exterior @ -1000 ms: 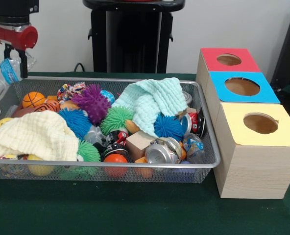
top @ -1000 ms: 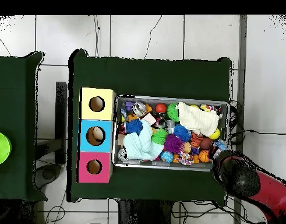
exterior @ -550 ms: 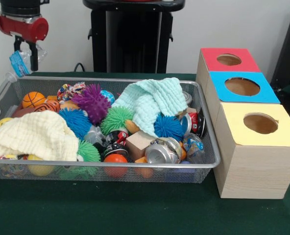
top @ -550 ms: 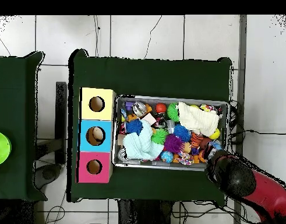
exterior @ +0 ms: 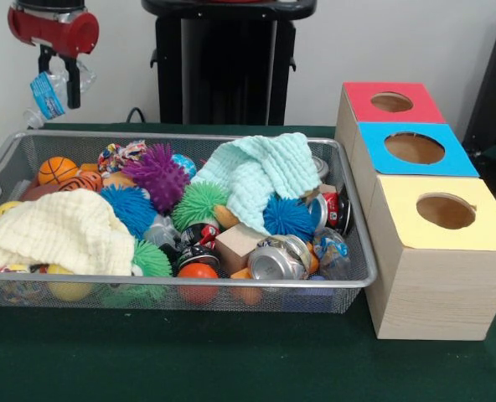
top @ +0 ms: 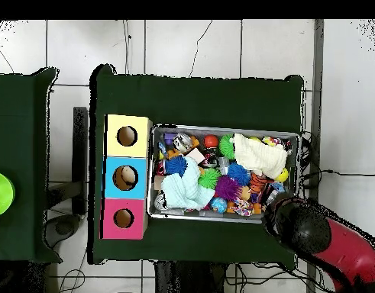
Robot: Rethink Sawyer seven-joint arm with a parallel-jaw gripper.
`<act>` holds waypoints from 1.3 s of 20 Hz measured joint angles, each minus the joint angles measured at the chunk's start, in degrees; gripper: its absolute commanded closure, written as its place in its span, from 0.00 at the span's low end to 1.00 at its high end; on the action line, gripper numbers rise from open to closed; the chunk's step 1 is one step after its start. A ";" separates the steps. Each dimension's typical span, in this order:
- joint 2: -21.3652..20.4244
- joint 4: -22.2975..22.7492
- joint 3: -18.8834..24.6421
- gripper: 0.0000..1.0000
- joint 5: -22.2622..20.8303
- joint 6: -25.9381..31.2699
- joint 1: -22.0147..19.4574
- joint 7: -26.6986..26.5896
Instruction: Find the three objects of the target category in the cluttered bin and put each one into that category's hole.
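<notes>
now we hold a clear plastic bottle (exterior: 54, 86) with a blue label in our end effector (exterior: 57, 79), at the upper left of the front view. the two dark fingers (exterior: 73, 82) are pinching the bottle, which hangs in the air above the far left corner of the wire bin (exterior: 355, 280), not touching it. in the overhead view the red and black arm (top: 312, 233) is seen at the lower right, over the bin corner, and the bottle is partly hidden under it.

we judge that the bottle is one of the target objects, but which category it belongs to we cannot tell from the pictures. the three wooden boxes stand at the right of the front view, well apart from the bottle: red box (exterior: 390, 101), blue box (exterior: 415, 149), yellow box (exterior: 446, 213). we cannot see inside the holes, so how many objects are already delivered is not clear.

what is left, in our opinion: to carry the bottle across the whole bin to the right hole and drop it. the bin is full of spiky balls (exterior: 157, 174), crushed cans (exterior: 279, 256) and two cloths (exterior: 260, 173).
</notes>
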 measured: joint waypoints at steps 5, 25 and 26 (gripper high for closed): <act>-0.45 0.01 -1.11 1.00 1.46 0.00 1.24 0.00; -1.24 -0.10 -10.65 1.00 11.24 3.85 20.58 3.41; -1.07 -0.12 -11.10 1.00 11.92 3.89 21.27 3.67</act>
